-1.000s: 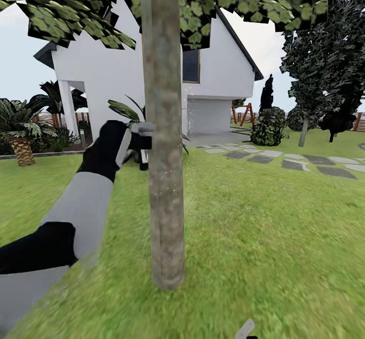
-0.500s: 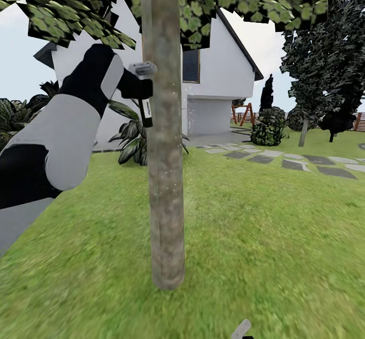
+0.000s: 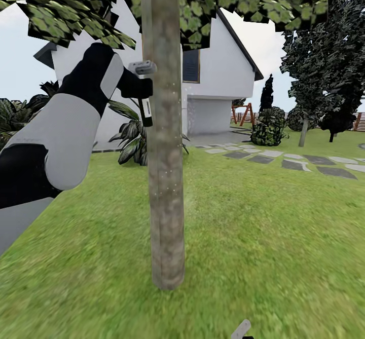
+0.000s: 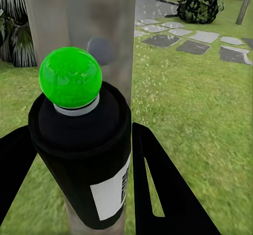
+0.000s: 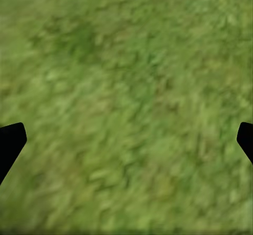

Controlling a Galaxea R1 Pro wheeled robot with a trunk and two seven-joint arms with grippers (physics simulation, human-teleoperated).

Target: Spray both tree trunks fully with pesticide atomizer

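Pesticide atomizer (image 4: 79, 150), small dark-bodied can with white label and round green cap, sits clamped between the two black fingers (image 4: 168, 193) of the left gripper (image 3: 143, 91), held up high at the left side of the straight mottled grey-brown tree trunk (image 3: 163, 136). In the head view the can looks touching or just beside the bark, cannot tell which; pale camera housing of the gripper above it, dark body hanging below. Left wrist view: green cap faces the trunk close up, a round dark shadow on the bark behind it, fine pale specks in the air beside the trunk over the lawn (image 4: 211, 114). Left arm, white and black, reaches up from lower left. Blotchy green leaf canopy (image 3: 76, 4) overhead. Second tree (image 3: 324, 75) well apart at right, near grey stepping stones (image 3: 299, 162). White house (image 3: 218, 85) behind. Right gripper (image 5: 126, 140) points down at grass, fingertips far apart at the picture's edges, jaws wide, holding nothing; its pale camera housing shows low in the head view.
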